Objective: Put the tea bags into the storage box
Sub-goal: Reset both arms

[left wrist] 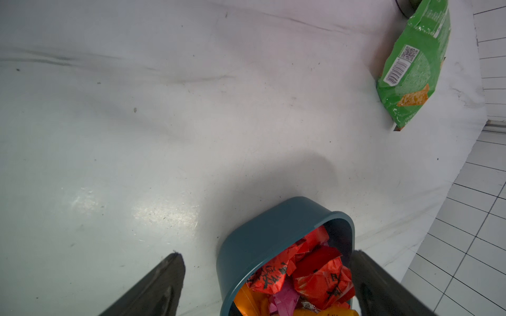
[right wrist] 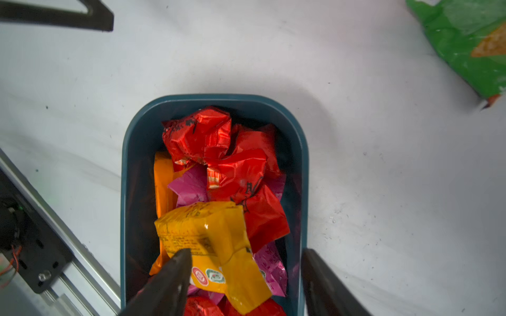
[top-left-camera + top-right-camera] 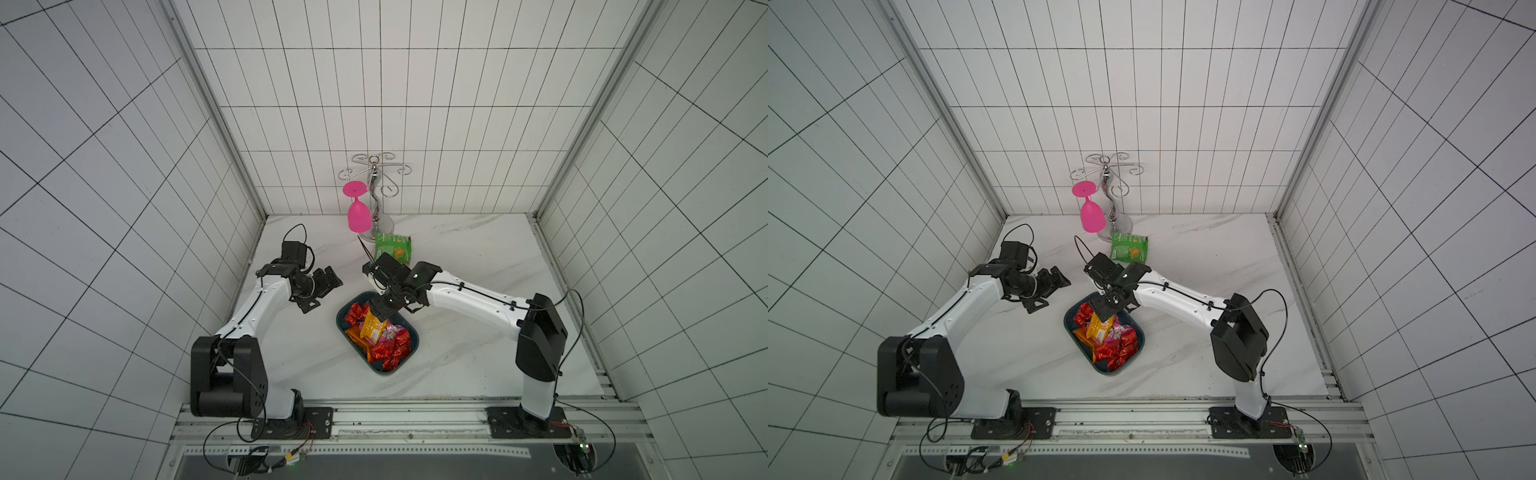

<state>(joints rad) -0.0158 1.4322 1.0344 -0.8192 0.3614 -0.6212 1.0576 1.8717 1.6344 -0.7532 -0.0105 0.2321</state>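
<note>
At centre-left in both top views, the left gripper (image 3: 322,293) hangs above the white marble-patterned tabletop (image 3: 478,270), apart from everything. Its wrist view shows the two black fingers (image 1: 161,284) spread wide with nothing clamped between them, so it is released.

Just right of it, at the centre of the frame, we see a shallow, dark teal, rounded plastic storage box (image 3: 380,370) lying at a slant on the table. The small crinkly foil tea bags (image 3: 388,349) lie heaped inside it: red ones at both ends, pink and orange in the middle. A yellow printed sachet (image 2: 208,232) sits tilted on top.

The right gripper (image 3: 379,313) is over the box's upper end, directly above that yellow sachet. In the right wrist view its jaws stand wide. One finger (image 2: 175,276) meets the sachet's edge and the other is clear of it, so we read the grip as let go.

Above the box in the frame, a green snack packet (image 3: 392,248) lies flat beside the foot of a chrome curled-arm rack (image 3: 376,183). From that rack a pink plastic goblet (image 3: 359,218) hangs upside down.
</note>
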